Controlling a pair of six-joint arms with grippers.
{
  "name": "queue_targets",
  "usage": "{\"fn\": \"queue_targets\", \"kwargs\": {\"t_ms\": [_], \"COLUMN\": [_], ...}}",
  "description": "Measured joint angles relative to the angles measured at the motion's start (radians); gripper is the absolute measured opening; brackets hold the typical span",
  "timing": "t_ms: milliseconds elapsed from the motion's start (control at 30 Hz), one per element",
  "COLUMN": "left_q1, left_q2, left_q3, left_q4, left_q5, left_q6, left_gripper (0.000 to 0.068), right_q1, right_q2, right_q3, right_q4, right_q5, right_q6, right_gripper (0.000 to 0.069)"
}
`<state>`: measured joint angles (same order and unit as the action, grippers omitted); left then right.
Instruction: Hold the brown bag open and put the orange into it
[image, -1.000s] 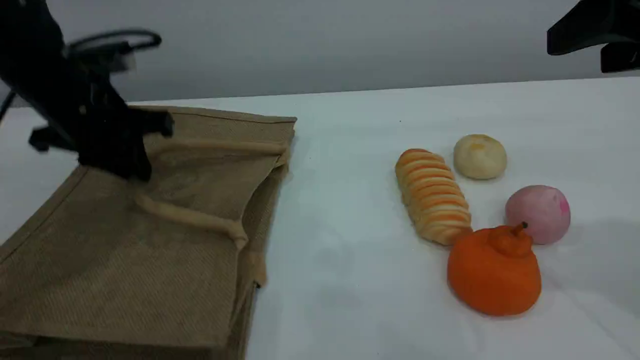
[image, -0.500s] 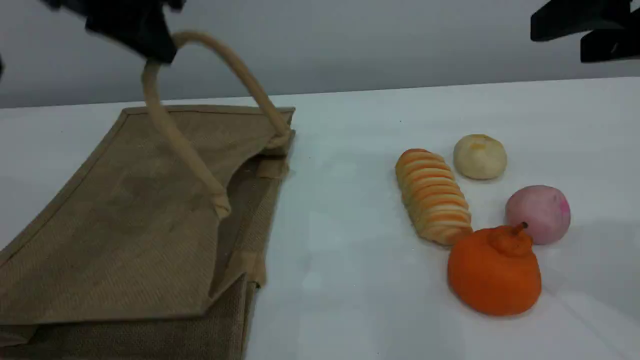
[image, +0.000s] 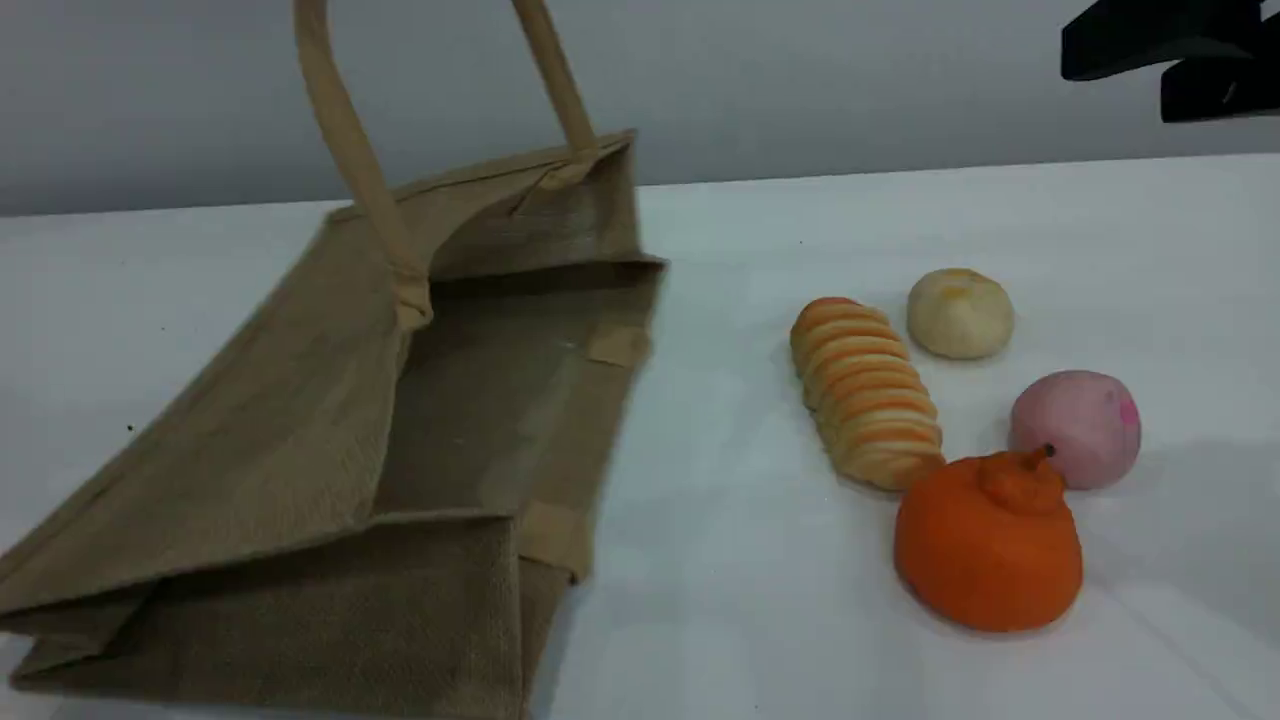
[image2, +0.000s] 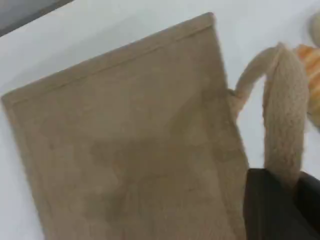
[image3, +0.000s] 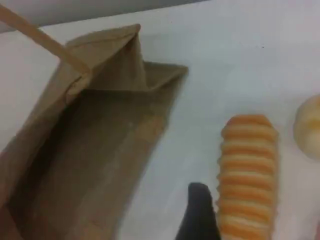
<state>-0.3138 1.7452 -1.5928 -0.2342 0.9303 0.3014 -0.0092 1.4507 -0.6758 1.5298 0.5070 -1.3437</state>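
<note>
The brown bag (image: 300, 430) lies on its side at the left of the table, its mouth gaping toward the right. One beige handle (image: 350, 150) is pulled straight up past the scene's top edge. In the left wrist view my left gripper (image2: 286, 187) is shut on that handle (image2: 285, 110), above the bag's flat side (image2: 125, 140). The orange (image: 985, 550) rests on the table at the front right, against the near end of the striped loaf. High at the top right, my right gripper (image: 1120, 75) hangs open and empty; its fingertip (image3: 199, 210) shows beside the bag's open mouth (image3: 85, 150).
A striped orange-and-cream loaf (image: 865, 395) lies just behind the orange, with a cream bun (image: 960, 312) further back and a pink ball (image: 1078, 428) to the right. White table lies between the bag's mouth and the foods.
My left gripper has risen out of the scene's top with the handle, lifting the bag's upper side so that the mouth opened. The right gripper shifted slightly left; the foods have not moved.
</note>
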Motion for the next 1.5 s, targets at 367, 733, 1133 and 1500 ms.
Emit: {"fn": "queue_targets", "kwargs": {"t_ms": [367,733,1133,1500], "left_q1": [0.000,-0.050,-0.050,-0.059], "left_q2": [-0.083,-0.100,-0.162,-0.162], "left_q3": [-0.039,-0.056,-0.057,-0.057], "left_q4": [-0.012,-0.080,-0.077,-0.092], "left_q5": [0.090,0.142,0.154,0.171], "left_q6": [0.008,0.081,0.089,0.104], "left_gripper": [0.0090,0.0090,0.0090,0.0090], "right_q1": [0.000,0.000,0.012,0.012], "right_q2": [0.142,0.158,0.159,0.245], "right_q3": [0.000,0.000,0.020,0.041], "right_q4": [0.043,0.056,0.034,0.013], "right_q5": [0.035,0.046,0.040,0.027], "right_q6": [-0.058,-0.087,-0.070,-0.043], "right_gripper": [0.0475,0.0475,0.0475,0.0475]}}
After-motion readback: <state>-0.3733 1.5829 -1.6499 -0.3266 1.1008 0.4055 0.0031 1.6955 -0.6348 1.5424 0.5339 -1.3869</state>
